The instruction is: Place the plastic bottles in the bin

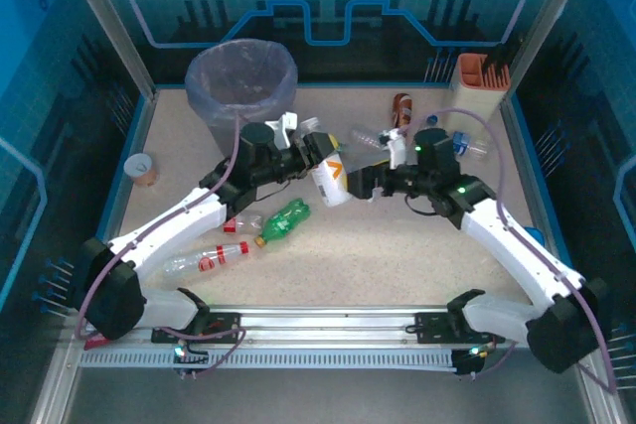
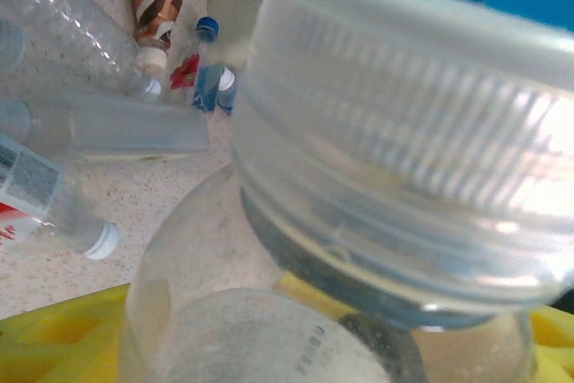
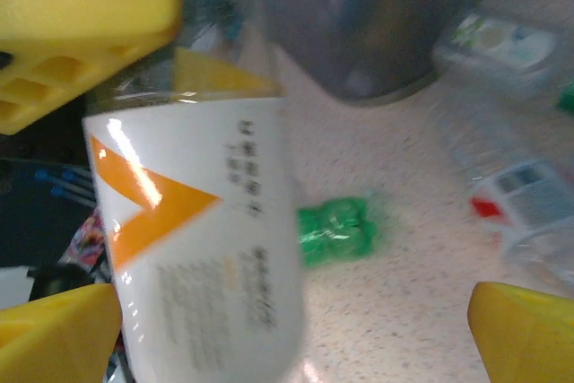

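The white bottle (image 1: 331,178) hangs off the desk (image 1: 397,255), right of the bin (image 1: 241,76) and nearer the arms, probably so the arm on the bin's side can carry it over. The left tool (image 1: 316,149) is half closed on its capped neck (the cap looms large in the left wrist view). The right tool (image 1: 363,183) stands wide open around the body, gripping nothing.

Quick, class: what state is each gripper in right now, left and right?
Left gripper: closed on the white-labelled bottle, near its cap.
Right gripper: open, holding nothing.
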Action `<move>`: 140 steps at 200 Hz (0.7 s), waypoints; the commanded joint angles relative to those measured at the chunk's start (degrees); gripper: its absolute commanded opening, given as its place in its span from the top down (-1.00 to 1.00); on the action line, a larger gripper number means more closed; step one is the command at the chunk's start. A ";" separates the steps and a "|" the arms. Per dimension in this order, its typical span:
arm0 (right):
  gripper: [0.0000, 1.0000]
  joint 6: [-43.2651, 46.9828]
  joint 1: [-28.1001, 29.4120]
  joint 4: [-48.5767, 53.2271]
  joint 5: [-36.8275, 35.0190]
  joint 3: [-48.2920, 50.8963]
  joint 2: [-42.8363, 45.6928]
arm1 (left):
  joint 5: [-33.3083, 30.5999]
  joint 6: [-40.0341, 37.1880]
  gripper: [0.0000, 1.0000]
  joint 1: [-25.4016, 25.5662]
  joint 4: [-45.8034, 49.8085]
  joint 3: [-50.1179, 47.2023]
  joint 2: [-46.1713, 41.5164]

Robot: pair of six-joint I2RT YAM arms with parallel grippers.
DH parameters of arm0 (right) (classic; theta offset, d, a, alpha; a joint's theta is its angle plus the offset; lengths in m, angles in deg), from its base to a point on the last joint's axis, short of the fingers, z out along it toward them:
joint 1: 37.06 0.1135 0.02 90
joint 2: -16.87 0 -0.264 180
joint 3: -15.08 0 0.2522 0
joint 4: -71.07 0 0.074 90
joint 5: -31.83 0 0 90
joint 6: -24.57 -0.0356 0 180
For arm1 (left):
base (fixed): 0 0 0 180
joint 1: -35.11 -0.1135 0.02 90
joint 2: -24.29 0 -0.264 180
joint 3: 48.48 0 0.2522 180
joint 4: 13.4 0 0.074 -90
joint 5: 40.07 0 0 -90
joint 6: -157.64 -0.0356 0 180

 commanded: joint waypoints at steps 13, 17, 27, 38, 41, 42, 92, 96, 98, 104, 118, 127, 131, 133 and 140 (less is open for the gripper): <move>-0.99 -1.26 -8.40 4.10 5.28 3.43 3.73 | -1.34 -16.28 0.03 -4.20 14.05 12.41 -2.68; -0.99 -1.54 -9.25 4.46 5.69 4.60 3.77 | -1.20 -17.56 0.05 -4.90 15.21 13.89 -2.75; -0.99 -1.64 -10.90 5.55 6.66 5.76 3.53 | -1.20 -20.57 0.10 -6.33 17.92 17.86 -2.85; -0.99 -1.54 -12.03 6.82 7.53 6.26 2.96 | -0.98 -23.67 0.14 -7.90 20.56 21.91 -2.59; -0.99 -1.61 -12.14 7.00 7.59 6.43 2.87 | -1.00 -24.33 0.16 -8.31 21.20 23.13 -2.49; -0.99 -1.61 -12.16 7.05 7.61 6.45 2.84 | -1.00 -24.49 0.17 -8.39 21.39 23.43 -2.43; -0.99 -2.91 -12.61 6.65 7.05 8.85 2.11 | -3.95 -32.78 0.98 -15.75 26.88 40.65 4.56; -0.99 -2.93 -12.51 6.66 6.94 8.95 2.11 | -4.86 -33.56 1.00 -16.13 26.53 41.38 5.05; -0.99 -2.93 -12.56 6.69 6.94 8.98 2.11 | -5.56 -33.96 1.00 -16.21 26.35 41.69 5.33; -1.00 -2.92 -12.60 6.80 7.06 9.14 2.03 | -6.57 -35.04 1.00 -17.06 26.06 42.81 6.32; -0.98 -2.59 -12.56 7.86 7.12 8.92 1.77 | -8.62 -36.43 1.00 -19.08 26.81 46.27 9.26; -0.98 -2.28 -12.60 8.77 6.86 8.76 1.71 | -10.16 -37.79 1.00 -20.24 27.84 48.95 11.43; -0.99 -2.11 -12.60 9.27 6.66 8.76 1.76 | -11.02 -38.46 1.00 -20.67 28.49 50.22 12.56; -0.99 -2.02 -12.56 9.54 6.50 8.76 1.76 | -11.51 -38.83 1.00 -20.82 28.84 50.89 13.23; -1.00 -1.84 -12.59 10.13 6.06 8.75 2.00 | -13.10 -40.29 1.00 -21.46 30.44 53.71 15.56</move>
